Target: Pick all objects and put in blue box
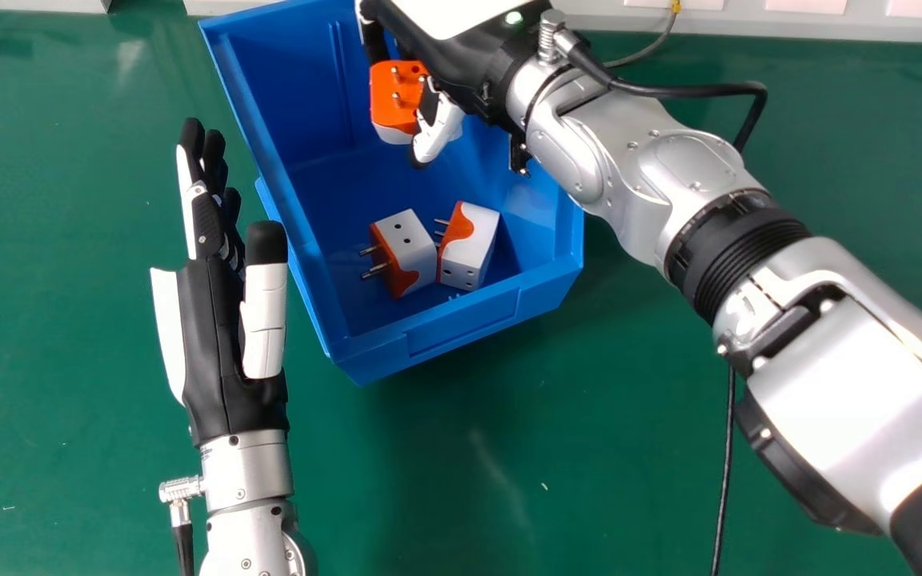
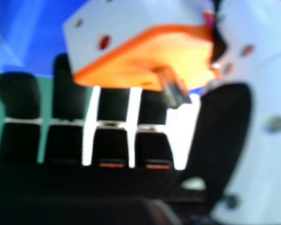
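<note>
Head view: shows green desk (image 1: 509, 448), white ledge (image 1: 749, 24) behind, one blue box (image 1: 461, 320). Totals three adapters: has left adapter (image 1: 417, 260) and right adapter (image 1: 471, 252) inside box, held adapter (image 1: 386, 88) over it, pinched in right hand (image 1: 441, 128). Shows left hand (image 1: 213, 352) beside box, fingers straight, released.

Right hand view: shows held adapter between fingers and thumb.

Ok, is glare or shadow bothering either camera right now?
Head view: glare whitens the right forearm, a pale streak marks the green table, and soft shadow darkens it in front of the blue box. Right hand view: gaps between the right robot hand's fingers are washed white.
</note>
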Available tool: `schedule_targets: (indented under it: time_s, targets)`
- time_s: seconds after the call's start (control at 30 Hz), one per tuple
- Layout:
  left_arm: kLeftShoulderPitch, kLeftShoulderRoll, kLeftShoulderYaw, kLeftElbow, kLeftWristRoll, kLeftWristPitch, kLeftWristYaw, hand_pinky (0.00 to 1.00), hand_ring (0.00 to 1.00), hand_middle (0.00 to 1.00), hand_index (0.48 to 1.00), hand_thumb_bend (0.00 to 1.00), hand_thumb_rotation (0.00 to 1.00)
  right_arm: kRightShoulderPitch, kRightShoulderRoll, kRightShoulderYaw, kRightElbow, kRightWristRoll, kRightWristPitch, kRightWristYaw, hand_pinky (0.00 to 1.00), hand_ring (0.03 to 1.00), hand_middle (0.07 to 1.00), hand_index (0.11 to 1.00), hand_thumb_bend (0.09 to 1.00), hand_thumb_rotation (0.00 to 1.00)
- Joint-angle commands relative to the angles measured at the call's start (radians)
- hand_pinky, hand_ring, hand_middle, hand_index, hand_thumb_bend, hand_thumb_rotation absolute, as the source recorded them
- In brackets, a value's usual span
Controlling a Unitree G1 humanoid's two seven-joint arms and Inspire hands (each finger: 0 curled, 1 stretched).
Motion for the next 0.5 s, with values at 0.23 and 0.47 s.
schedule_targets:
  time_s: [0.23,0.47]
  targets:
    - [0.017,-0.017,-0.009,-0.018,0.037,-0.035,0.02,1.0,1.0,0.99,0.983,0.93,0.95,-0.063,0.009,0.048,0.043,-0.006,-0.029,-0.078,0.22,0.373,0.481,0.513,0.514,0.0]
    - [0.024,-0.028,-0.011,-0.009,0.057,-0.046,0.049,1.0,1.0,0.99,0.981,0.92,0.95,-0.061,-0.001,0.081,0.059,-0.017,-0.042,-0.12,0.21,0.383,0.499,0.498,0.516,0.0]
